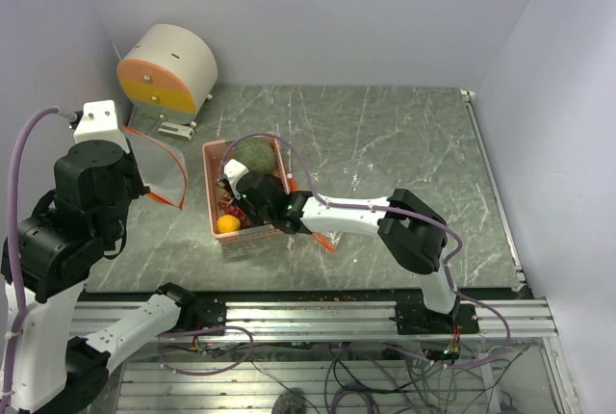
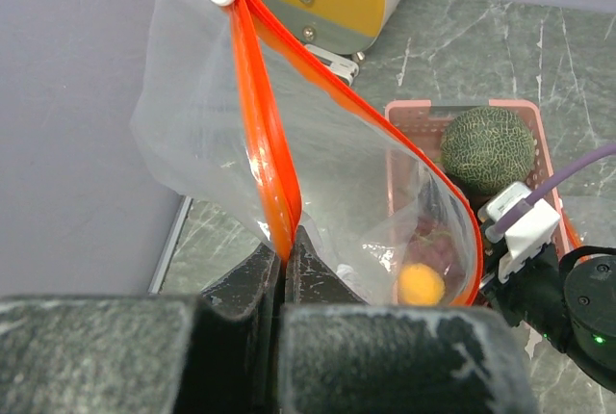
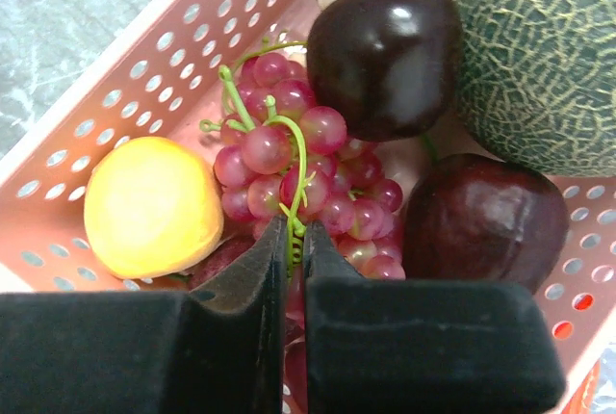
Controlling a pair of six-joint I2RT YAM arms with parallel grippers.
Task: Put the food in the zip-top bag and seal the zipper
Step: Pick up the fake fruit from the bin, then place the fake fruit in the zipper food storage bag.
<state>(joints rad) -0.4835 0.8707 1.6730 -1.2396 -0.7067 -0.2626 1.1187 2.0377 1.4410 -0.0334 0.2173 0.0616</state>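
Note:
My left gripper (image 2: pixel 286 258) is shut on the orange-red zipper (image 2: pixel 269 144) of the clear zip-top bag (image 2: pixel 197 135), holding it up left of the pink basket (image 1: pixel 210 159); the bag's mouth bows open toward the basket. The food lies in the basket: a bunch of red grapes (image 3: pixel 289 164), an orange-yellow fruit (image 3: pixel 154 207), two dark purple-red fruits (image 3: pixel 390 58), and a green netted melon (image 3: pixel 544 48). My right gripper (image 3: pixel 295 241) is down inside the basket, its fingers shut on the grapes' green stem. From above, the right gripper (image 1: pixel 252 204) covers part of the grapes.
A round white drum with orange and yellow bands (image 1: pixel 168 67) stands at the back left, a small white fitting (image 1: pixel 178 129) in front of it. A metal rail (image 1: pixel 491 173) runs along the table's right side. Walls close in left, back and right.

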